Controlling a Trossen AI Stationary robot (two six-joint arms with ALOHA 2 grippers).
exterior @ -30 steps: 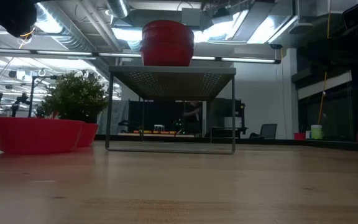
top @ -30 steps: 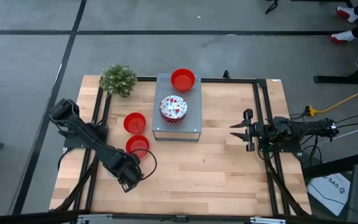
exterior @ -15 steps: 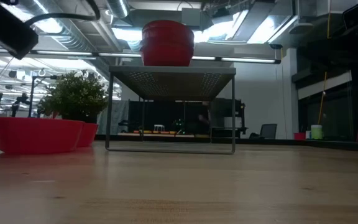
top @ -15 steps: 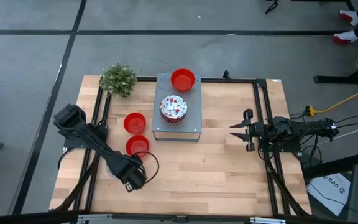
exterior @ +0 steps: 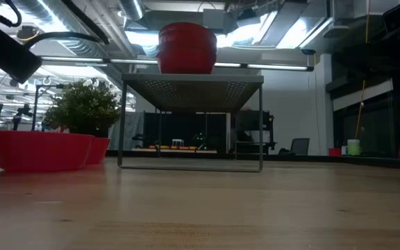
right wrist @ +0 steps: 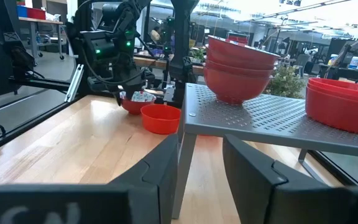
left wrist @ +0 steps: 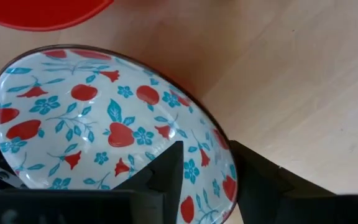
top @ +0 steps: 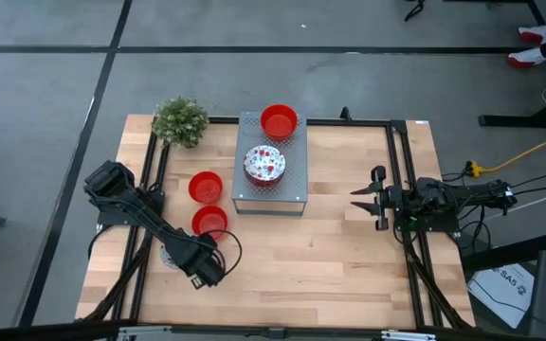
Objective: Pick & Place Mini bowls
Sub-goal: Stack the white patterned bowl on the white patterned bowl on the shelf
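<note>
My left gripper (left wrist: 207, 152) is at the table's near left (top: 200, 269), open around the rim of a mini bowl (left wrist: 104, 130), white inside with red and blue flowers; the right wrist view shows the bowl (right wrist: 138, 98) low by the table. Two red mini bowls (top: 205, 187) (top: 209, 223) sit on the wood beside it. A red bowl (top: 279, 121) and a patterned one (top: 264, 163) stand on the grey perforated box (top: 292, 189). My right gripper (top: 356, 201) waits open at the table's right side, touching nothing. My left gripper is closing on the patterned bowl's rim (left wrist: 221, 142), one finger (left wrist: 166, 171) inside the bowl and the other finger (left wrist: 253, 177) outside the wall. The bowl's mouth faces the wrist camera. Whether its base rests on the table I cannot tell.
A small green plant (top: 180, 121) stands at the far left corner. The grey box carries stacked bowls (right wrist: 238, 68) mid-table. Black rails (top: 150, 189) (top: 401, 189) run along both sides. Bare wood (top: 311, 265) lies between the arms near the front edge.
My left arm has lowered, and its gripper has shifted slightly toward the table's right. The bowls on the table and on the box have stayed where they were.
</note>
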